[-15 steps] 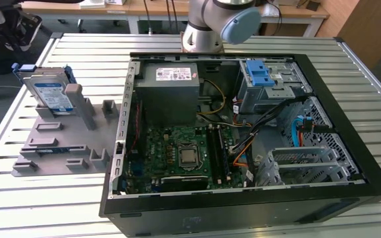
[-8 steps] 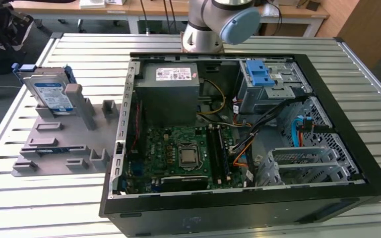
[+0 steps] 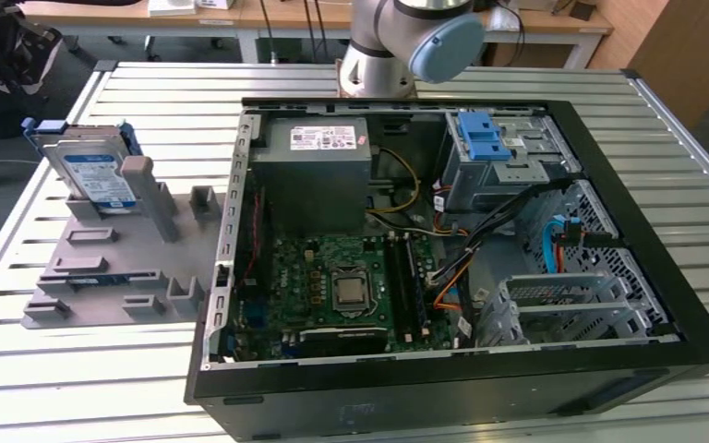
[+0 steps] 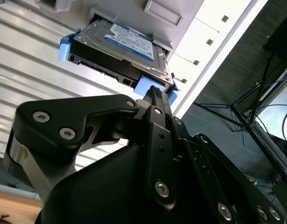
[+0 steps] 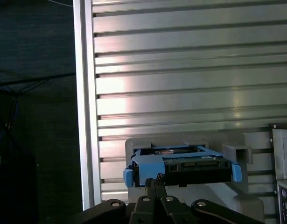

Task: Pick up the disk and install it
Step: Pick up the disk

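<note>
The disk stands on edge in a grey holder at the exterior view's left, its blue-and-white label facing out and a blue bracket round its edges. In both wrist views my gripper points at the disk, its two black fingers pressed together with nothing between them. The fingertips line up with the blue bracket's corner, and I cannot tell whether they touch it.
An open black computer case lies on the slatted metal table, with a motherboard, a grey power-supply box and a silver cage with a blue latch. The arm's base stands behind the case. The table edge runs close to the holder.
</note>
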{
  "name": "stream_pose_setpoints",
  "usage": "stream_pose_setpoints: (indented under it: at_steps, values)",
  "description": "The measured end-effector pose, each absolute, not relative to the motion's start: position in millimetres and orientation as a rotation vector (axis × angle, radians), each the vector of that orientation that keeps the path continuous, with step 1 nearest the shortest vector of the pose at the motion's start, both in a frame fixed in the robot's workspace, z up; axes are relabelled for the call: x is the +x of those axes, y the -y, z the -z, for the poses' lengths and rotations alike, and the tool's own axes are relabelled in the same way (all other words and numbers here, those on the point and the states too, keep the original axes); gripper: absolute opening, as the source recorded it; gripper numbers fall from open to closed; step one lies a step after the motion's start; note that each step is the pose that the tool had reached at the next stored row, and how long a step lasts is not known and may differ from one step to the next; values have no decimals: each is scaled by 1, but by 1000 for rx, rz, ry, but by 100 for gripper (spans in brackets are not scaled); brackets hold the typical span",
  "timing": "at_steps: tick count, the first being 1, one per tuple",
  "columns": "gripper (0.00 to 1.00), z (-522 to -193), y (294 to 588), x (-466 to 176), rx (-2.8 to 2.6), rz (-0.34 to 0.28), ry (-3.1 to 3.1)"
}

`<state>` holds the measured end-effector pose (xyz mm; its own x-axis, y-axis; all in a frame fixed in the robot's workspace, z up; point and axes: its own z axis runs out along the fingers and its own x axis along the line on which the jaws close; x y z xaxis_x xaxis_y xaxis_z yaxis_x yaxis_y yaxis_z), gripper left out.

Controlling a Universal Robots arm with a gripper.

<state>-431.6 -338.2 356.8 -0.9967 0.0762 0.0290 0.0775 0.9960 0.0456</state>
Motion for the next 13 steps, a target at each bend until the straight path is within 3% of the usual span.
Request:
stream_pose_setpoints:
  at_steps: [13]
  values:
    - [11, -357, 338, -432, -42, 72, 3112]
